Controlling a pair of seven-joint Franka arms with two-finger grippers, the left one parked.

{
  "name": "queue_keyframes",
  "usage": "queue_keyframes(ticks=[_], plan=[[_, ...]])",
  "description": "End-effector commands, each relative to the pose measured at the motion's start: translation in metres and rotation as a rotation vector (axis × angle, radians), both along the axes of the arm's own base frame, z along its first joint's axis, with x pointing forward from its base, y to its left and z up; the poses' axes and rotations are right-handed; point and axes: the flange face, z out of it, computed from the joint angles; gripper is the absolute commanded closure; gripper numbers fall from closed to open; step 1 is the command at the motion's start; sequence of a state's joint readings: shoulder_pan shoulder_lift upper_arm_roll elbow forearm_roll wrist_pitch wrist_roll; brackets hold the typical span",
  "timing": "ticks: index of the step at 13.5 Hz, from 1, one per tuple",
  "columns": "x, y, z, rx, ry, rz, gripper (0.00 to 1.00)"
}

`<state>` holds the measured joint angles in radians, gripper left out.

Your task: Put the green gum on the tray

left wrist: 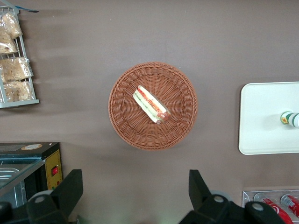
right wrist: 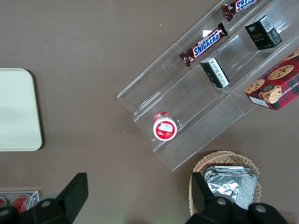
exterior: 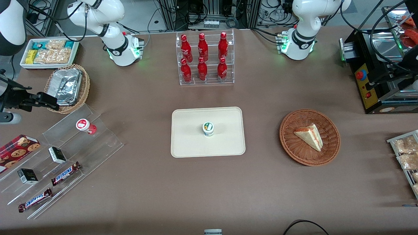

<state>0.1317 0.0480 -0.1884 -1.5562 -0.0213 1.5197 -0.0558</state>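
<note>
The green gum (exterior: 208, 128), a small white canister with a green-rimmed lid, stands upright near the middle of the cream tray (exterior: 189, 143). It also shows in the left wrist view (left wrist: 289, 119) on the tray (left wrist: 261, 121). My right gripper (exterior: 49, 100) is open and empty. It hangs high over the working arm's end of the table, by the wicker basket of foil packets, well away from the tray. In the right wrist view the gripper (right wrist: 138, 186) has bare table between its fingers, and one edge of the tray (right wrist: 16, 112) shows.
A red-lidded canister (right wrist: 164, 128) stands on a clear stepped shelf (exterior: 65, 153) with Snickers bars, small boxes and a cookie box. A wicker basket of foil packets (exterior: 67, 88), a rack of red bottles (exterior: 204, 58) and a wicker basket with a sandwich (exterior: 309, 137) are around.
</note>
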Motion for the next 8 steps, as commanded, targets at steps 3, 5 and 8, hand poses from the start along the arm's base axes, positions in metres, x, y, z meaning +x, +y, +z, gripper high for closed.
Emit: queue_keyframes(ticks=[3,5,8], plan=[[-0.0007,-0.0041,0.0071,-0.010,-0.017,0.008,0.01],[0.0007,-0.0031,0.0053,-0.011,-0.015,0.001,0.01],[0.0029,-0.0102,-0.0007,-0.011,-0.002,-0.005,0.01]])
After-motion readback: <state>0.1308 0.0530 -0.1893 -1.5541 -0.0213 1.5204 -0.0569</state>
